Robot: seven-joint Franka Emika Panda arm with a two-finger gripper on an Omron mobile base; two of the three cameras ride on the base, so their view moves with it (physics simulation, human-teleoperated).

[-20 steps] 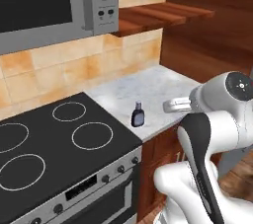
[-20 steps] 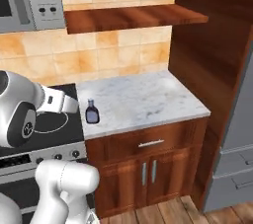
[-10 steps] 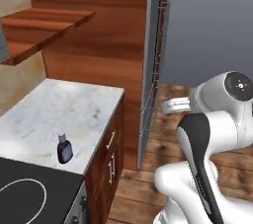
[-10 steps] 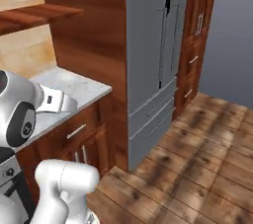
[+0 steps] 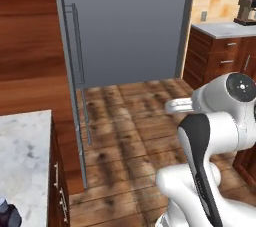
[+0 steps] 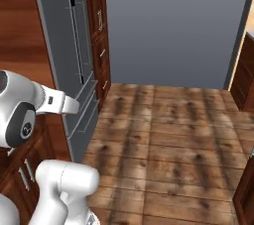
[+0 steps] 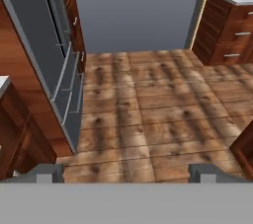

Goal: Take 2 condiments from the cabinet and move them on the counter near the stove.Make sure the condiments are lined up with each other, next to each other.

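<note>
1. One dark blue bulbous condiment bottle stands on the white marble counter with grey veins, at the bottom left corner of the left base view; its cap is cut off by the picture's edge.
2. That bottle lies to the left of and behind where the two-finger gripper points, so the jaws face away from it toward open wooden plank floor.
3. Jaws stand wide apart and hold nothing; the two dark fingertips rise at the bottom of the hand view with bare floor between them.
4. Ahead stands a tall grey steel refrigerator with long bar handles, and beside it reddish-brown drawers.
5. Judgement: a second condiment has yet to be fetched, which calls for turning back toward the wall cabinet.
</note>
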